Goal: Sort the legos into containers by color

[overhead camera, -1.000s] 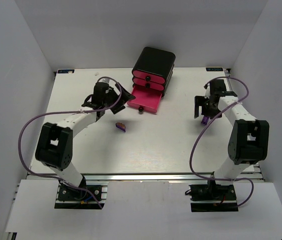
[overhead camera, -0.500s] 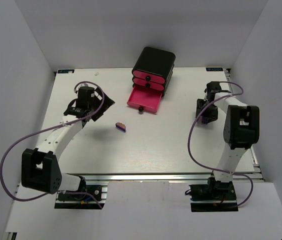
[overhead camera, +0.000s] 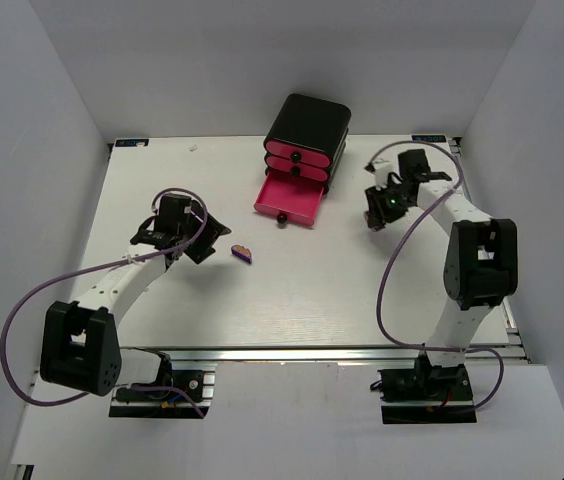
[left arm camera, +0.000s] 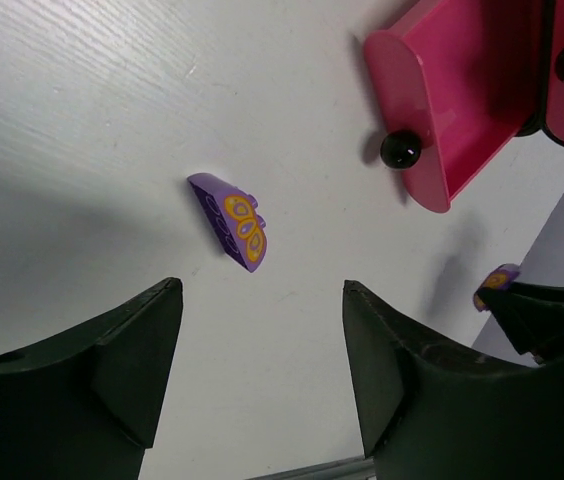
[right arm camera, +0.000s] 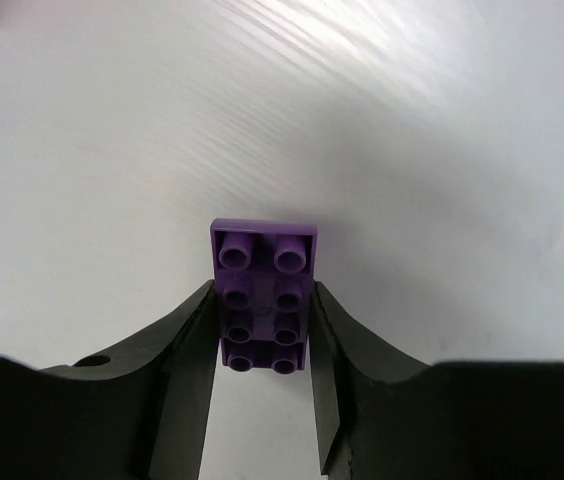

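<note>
The right gripper pinches a purple plate by its long edges. The left gripper, open, hovers over a curved purple brick left of the open drawer. Both pieces are likely light, stiff and slick.

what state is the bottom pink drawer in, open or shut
Open: the bottom drawer juts well out of the black box, its pink floor exposed.
</note>
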`<state>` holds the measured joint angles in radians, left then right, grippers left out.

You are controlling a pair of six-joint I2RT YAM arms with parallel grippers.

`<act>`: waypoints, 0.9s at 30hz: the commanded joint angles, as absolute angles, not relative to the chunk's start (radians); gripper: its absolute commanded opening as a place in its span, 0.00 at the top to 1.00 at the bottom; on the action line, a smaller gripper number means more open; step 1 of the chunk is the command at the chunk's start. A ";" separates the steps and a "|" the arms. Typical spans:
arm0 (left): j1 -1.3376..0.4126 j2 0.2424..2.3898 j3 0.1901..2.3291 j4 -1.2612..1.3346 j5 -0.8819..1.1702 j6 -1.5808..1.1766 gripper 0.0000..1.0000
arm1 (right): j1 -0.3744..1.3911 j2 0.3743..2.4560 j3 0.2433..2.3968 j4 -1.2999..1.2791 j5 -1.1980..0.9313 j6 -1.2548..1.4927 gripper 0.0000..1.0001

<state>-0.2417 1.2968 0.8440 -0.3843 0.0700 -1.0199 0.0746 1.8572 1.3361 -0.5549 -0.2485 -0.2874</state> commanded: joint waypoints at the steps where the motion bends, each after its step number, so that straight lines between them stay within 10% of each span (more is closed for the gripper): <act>1: -0.244 1.336 0.862 -0.418 0.127 -1.098 0.25 | 0.170 1.767 1.433 -0.513 -0.506 -0.609 0.98; 13: -0.262 1.515 0.983 -0.512 0.192 -1.170 0.20 | 0.436 2.077 1.882 -0.474 -0.338 -0.713 0.83; 22: -0.262 1.652 1.117 -0.624 0.181 -1.169 0.19 | 0.492 2.220 2.005 -0.471 -0.187 -0.710 0.35; 27: -0.272 1.742 1.155 -0.672 0.189 -1.163 0.20 | 0.491 2.178 1.985 -0.479 -0.213 -0.666 0.28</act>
